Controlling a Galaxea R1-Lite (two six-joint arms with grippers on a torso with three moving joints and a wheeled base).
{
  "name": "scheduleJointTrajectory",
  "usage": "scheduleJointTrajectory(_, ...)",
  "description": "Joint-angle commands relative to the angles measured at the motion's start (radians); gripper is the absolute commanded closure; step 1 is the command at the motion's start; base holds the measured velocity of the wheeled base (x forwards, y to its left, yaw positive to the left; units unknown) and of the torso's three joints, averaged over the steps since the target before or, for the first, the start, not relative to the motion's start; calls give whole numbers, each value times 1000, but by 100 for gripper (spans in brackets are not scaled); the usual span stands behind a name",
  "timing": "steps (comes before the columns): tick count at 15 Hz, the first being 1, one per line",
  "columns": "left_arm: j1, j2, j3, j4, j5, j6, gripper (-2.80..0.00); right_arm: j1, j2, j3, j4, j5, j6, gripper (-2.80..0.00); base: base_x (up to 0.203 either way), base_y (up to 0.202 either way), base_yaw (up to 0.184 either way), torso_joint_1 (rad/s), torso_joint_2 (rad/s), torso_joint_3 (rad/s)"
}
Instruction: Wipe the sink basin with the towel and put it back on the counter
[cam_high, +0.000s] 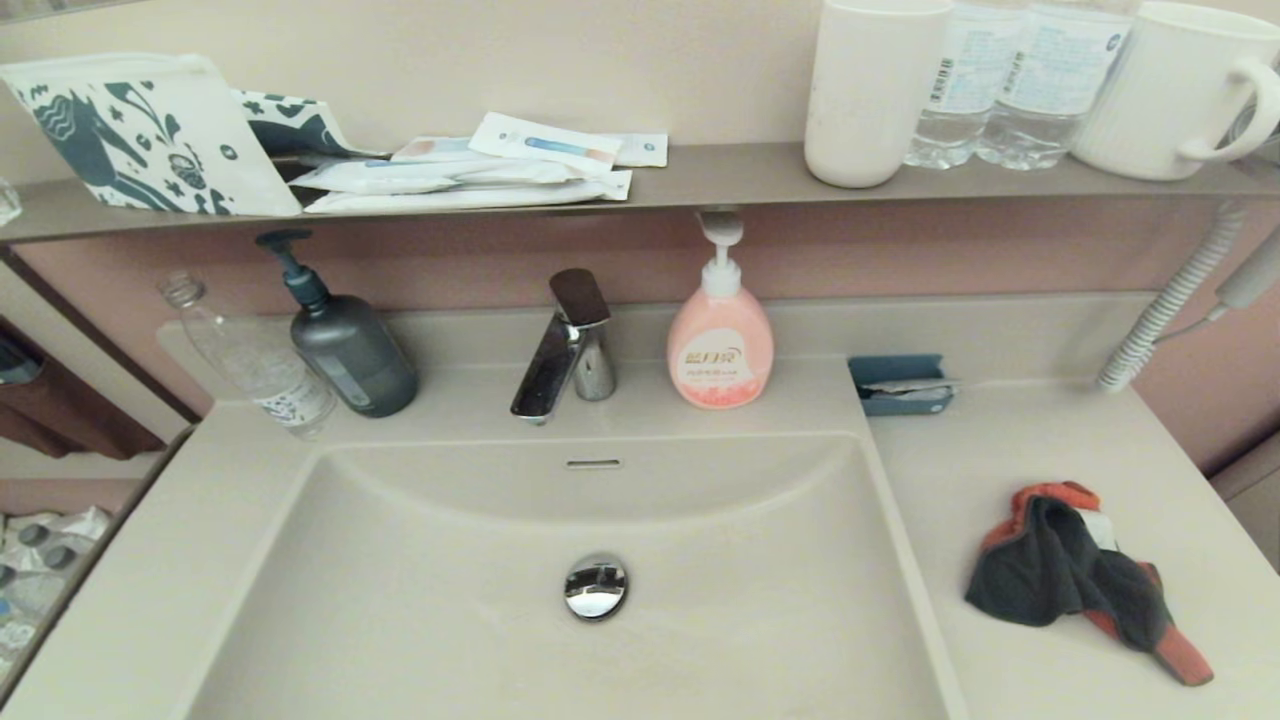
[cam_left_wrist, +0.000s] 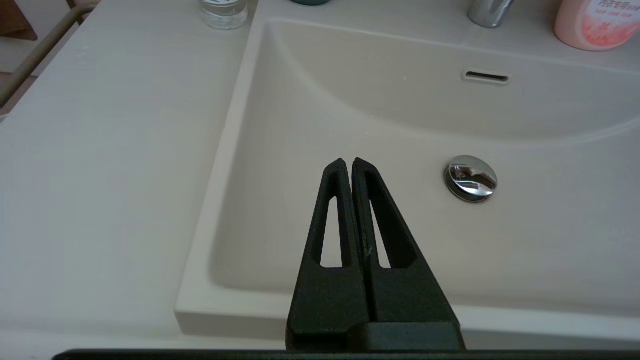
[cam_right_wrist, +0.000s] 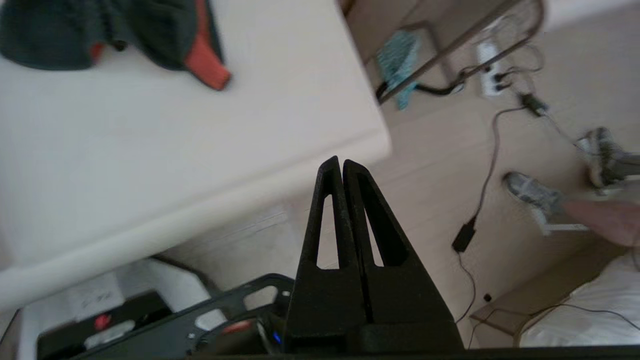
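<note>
Lying crumpled by the counter's right edge, the towel is unheld; both grippers' jaws are together, and the right gripper needs opening first

both the left tool and right tool are matte black: two tapering triangular fingers each, with long slot cutouts, on a blocky black base.

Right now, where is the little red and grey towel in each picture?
Head view: the towel lies crumpled on the counter, right of the sink, near the front.
Left wrist view: not in it; only the sink and the left side of the counter show.
Right wrist view: the towel is at the picture's top left corner, on the counter, well away from the shut right tool.
Shared landmark: the beige counter shows in all three.
</note>
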Motion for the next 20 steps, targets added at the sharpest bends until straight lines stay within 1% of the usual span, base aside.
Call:
scheduleJointTrajectory(1,1,1,0,0,0,-1,0,-20,-134,6,8,4,-32,0,0,0,0,0,0,0)
scheduleJointTrajectory(2,-1,1,0,-1,0,-1,0,-22,-193,23,6,37,-61,0,0,0,0,0,0,0)
scheduleJointTrajectory(3,1,1,0,0,0,-1,0,-24,-236,48,1,68,-69,0,0,0,0,0,0,0)
scheduleJointTrajectory(5,1,1,0,1,0,-1,0,-27,-336,144,-36,111,-80,0,0,0,0,0,0,0)
scheduleJointTrajectory(6,-1,1,0,1,0,-3,0,-28,-354,202,-86,131,-80,0,0,0,0,0,0,0)
scheduleJointTrajectory(7,0,1,0,1,0,-1,0,-28,-354,249,-172,154,-70,0,0,0,0,0,0,0)
scheduleJointTrajectory(10,-1,1,0,1,0,-1,0,-29,-354,407,-457,284,-61,0,0,0,0,0,0,0)
scheduleJointTrajectory(11,-1,1,0,1,0,-1,0,-29,-354,466,-533,322,-60,0,0,0,0,0,0,0)
scheduleJointTrajectory(13,1,1,0,1,0,-1,0,-29,-354,550,-623,378,-59,0,0,0,0,0,0,0)
scheduleJointTrajectory(17,1,1,0,1,0,-2,0,-28,-354,664,-767,405,-55,0,0,0,0,0,0,0)
scheduleJointTrajectory(18,-1,1,0,1,0,-1,0,-29,-354,671,-783,414,-63,0,0,0,0,0,0,0)
scheduleJointTrajectory(20,-1,1,0,1,0,-1,0,-29,-354,691,-794,425,-107,0,0,0,0,0,0,0)
